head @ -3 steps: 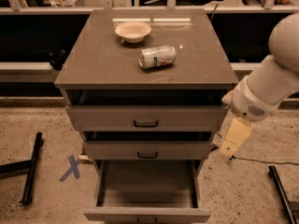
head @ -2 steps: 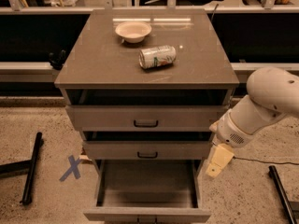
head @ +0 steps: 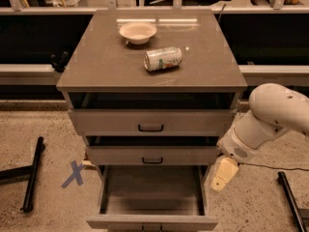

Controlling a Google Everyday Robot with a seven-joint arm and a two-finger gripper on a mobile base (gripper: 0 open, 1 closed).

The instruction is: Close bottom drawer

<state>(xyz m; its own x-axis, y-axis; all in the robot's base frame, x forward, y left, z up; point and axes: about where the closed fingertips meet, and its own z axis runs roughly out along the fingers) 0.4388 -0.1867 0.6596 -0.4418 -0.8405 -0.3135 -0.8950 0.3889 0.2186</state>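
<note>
The bottom drawer (head: 152, 195) of the grey-taupe cabinet is pulled far out, showing its plain grey interior. Its front panel (head: 152, 222) lies at the bottom edge of the view, and the handle is barely in view. My gripper (head: 222, 175) hangs from the white arm (head: 270, 115) just right of the drawer's right side wall, above the floor. It touches nothing that I can see.
The top drawer (head: 150, 122) and the middle drawer (head: 152, 154) stand slightly open. A white bowl (head: 138, 32) and a can on its side (head: 162, 58) lie on the cabinet top. Black bars (head: 32, 174) lie on the floor left, and a blue X mark (head: 74, 174) is beside them.
My arm has moved down and to the left, bringing the gripper from beside the middle drawer down to beside the open bottom drawer. The drawers have not moved.
</note>
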